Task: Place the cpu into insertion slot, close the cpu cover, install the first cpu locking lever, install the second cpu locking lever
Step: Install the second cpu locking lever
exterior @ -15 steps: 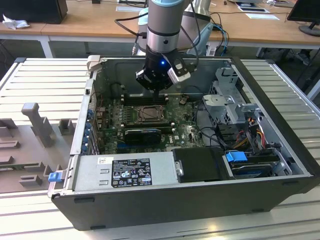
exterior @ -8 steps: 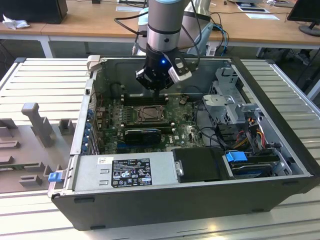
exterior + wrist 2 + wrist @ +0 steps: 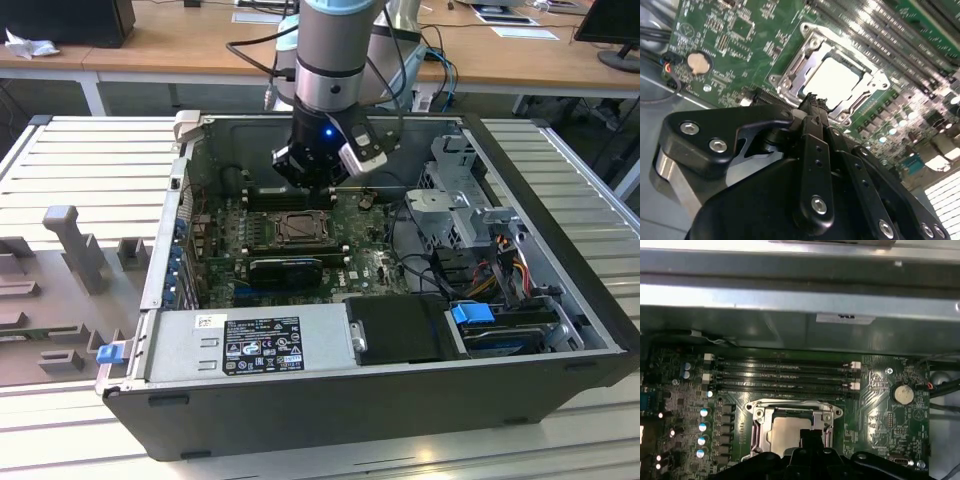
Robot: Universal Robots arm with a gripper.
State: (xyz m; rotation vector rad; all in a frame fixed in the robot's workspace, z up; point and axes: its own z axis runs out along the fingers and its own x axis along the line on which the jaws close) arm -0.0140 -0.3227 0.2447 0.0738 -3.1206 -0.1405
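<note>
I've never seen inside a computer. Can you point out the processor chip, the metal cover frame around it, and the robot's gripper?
cpu (image 3: 839, 78): second wrist view, on its bright metal top.
cpu cover (image 3: 790, 75): second wrist view, on the frame's side bar.
gripper (image 3: 812, 102): second wrist view, at its black fingertips.

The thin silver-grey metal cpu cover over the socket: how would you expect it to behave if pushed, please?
The thin silver-grey metal cpu cover looks like thin sheet, so probably light and slightly springy. It seems hinged to the socket, so it would likely swing rather than slide. The black gripper sits near its edge.
</note>
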